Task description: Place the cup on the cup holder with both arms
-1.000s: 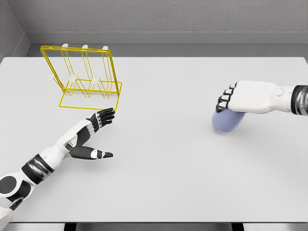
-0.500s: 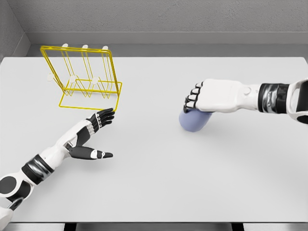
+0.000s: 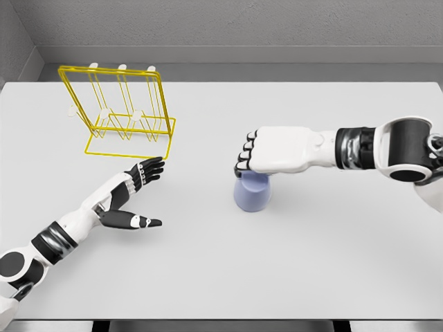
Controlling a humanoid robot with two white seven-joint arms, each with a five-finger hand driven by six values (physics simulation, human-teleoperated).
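A pale lavender cup [image 3: 251,194] sits near the table's middle, its upper part covered by my right hand [image 3: 250,160], whose fingers curl down over it and hold it from above. The yellow wire cup holder [image 3: 119,111] stands at the back left of the table. My left hand [image 3: 143,188] lies low over the table in front of the holder, palm facing right, fingers stretched out and holding nothing. About a cup's width and more of bare table separates the left hand from the cup.
The white table [image 3: 221,263] ends at a grey wall at the back. The right forearm [image 3: 360,146] stretches across the table's right half from the picture's right edge.
My right hand has carried the cup leftward across the table from the right side to near the middle. The left arm and the holder have not moved.
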